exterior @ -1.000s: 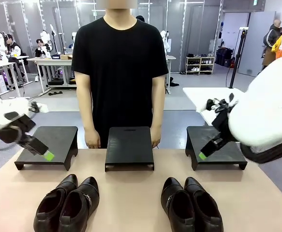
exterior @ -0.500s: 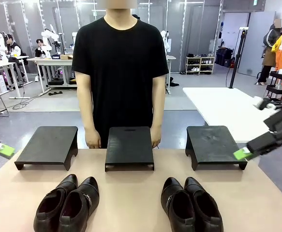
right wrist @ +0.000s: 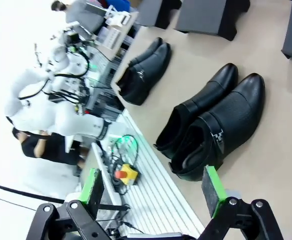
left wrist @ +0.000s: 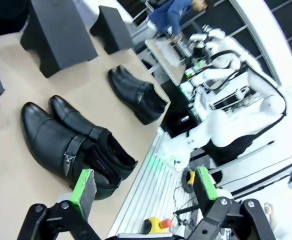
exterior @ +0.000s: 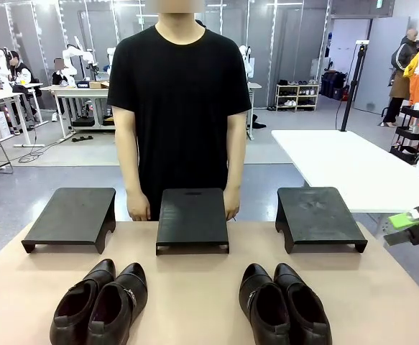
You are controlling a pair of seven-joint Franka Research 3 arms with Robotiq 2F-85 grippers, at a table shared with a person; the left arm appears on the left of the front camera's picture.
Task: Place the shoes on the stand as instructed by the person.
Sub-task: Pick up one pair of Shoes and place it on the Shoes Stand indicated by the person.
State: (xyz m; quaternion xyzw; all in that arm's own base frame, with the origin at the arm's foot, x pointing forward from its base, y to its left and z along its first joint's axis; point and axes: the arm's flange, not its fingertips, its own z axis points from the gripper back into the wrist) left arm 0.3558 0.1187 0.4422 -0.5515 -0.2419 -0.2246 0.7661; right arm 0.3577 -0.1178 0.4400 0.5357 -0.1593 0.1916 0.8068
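Well apart from both parted jaws lie the shoes (exterior: 116,305).

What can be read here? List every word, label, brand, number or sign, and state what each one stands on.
Readable text: none.
Shoes: no legible label or brand.
Stands: plain black, no marking.
Person's T-shirt: plain, no print.
Lit panel, left wrist view: too blurred to read.
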